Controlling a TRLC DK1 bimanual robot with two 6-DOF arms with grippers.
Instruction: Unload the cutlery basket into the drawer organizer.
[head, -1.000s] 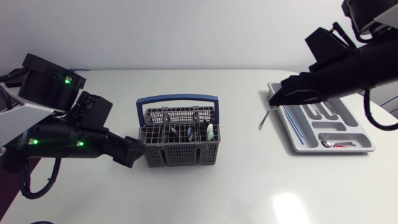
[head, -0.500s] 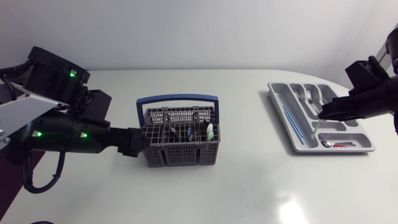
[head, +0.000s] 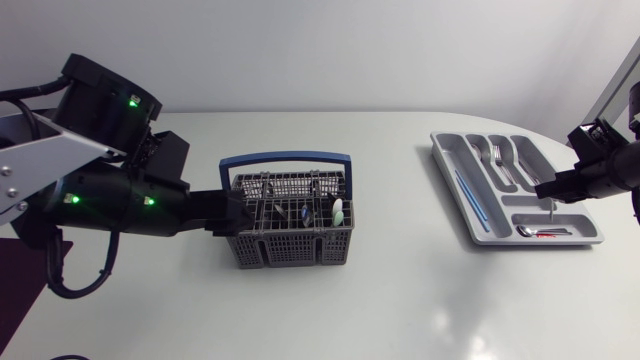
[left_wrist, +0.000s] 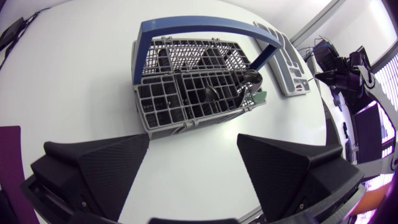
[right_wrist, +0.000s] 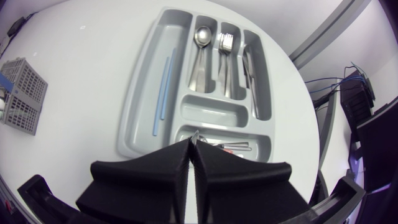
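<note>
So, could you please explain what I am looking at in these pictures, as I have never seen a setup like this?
The machine is a robot with a left arm and a right arm at a white table. The overhead picture comes from a fixed camera above. The other two come from a small camera on each arm's wrist, so the black wedges at their lower edge are that arm's own fingers. On the table stand a grey mesh cutlery basket with a blue handle and a grey plastic drawer organizer that holds silver spoons and forks. The left end effector is open, close beside the basket, holding nothing. The right end effector is over the organizer, shut on a thin silver piece of cutlery; which kind I cannot tell.
</note>
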